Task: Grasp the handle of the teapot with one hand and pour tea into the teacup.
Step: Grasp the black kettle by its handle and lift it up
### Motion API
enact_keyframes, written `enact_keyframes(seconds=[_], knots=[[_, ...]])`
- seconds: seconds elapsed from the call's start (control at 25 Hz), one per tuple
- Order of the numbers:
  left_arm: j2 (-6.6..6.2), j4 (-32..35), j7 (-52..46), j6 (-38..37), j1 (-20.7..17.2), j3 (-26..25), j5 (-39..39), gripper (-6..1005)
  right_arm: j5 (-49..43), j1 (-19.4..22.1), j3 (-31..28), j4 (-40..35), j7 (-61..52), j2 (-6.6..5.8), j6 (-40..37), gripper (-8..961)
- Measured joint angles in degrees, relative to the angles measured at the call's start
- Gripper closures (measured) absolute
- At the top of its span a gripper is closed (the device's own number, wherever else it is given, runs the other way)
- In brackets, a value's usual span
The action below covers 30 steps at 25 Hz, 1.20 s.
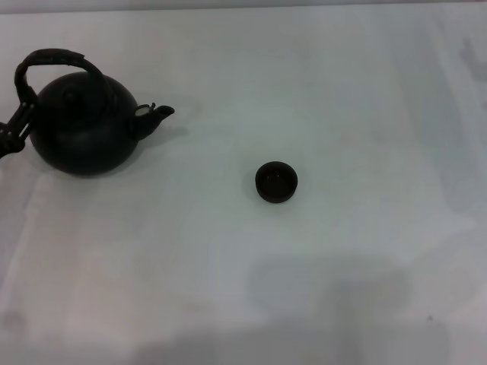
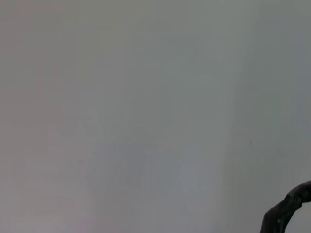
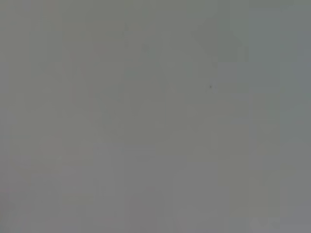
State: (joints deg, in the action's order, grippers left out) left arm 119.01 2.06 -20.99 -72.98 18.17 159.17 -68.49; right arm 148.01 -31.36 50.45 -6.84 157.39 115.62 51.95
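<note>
The teapot (image 1: 84, 129) stands upright on the white table at the far left of the head view, its short spout (image 1: 156, 114) pointing right toward the teacup. Its arched handle (image 1: 57, 57) rises over the lid. The small dark teacup (image 1: 276, 182) stands alone near the table's middle, well right of the pot. A dark part at the left edge, touching the handle's left foot, looks like my left gripper (image 1: 7, 135); most of it is out of frame. The left wrist view shows a dark curved piece (image 2: 286, 211) in one corner. The right gripper is not visible.
The white table (image 1: 342, 91) fills all three views. The right wrist view shows only bare table surface (image 3: 155, 116). A soft shadow lies along the front edge (image 1: 327, 304).
</note>
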Motion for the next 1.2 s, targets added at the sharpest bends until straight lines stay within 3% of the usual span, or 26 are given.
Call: enact_keyframes(seconds=[0.44, 1.2], knots=[[0.05, 0.4, 4.6, 1.5, 1.5, 0.0, 0.1, 124, 0.0, 0.0, 0.0, 0.0, 0.0, -0.04, 0.0, 112], [0.0, 0.0, 5.4, 4.7, 3.3, 0.4, 0.5, 639, 0.0, 0.0, 0.0, 0.0, -0.1, -0.04, -0.1, 112]])
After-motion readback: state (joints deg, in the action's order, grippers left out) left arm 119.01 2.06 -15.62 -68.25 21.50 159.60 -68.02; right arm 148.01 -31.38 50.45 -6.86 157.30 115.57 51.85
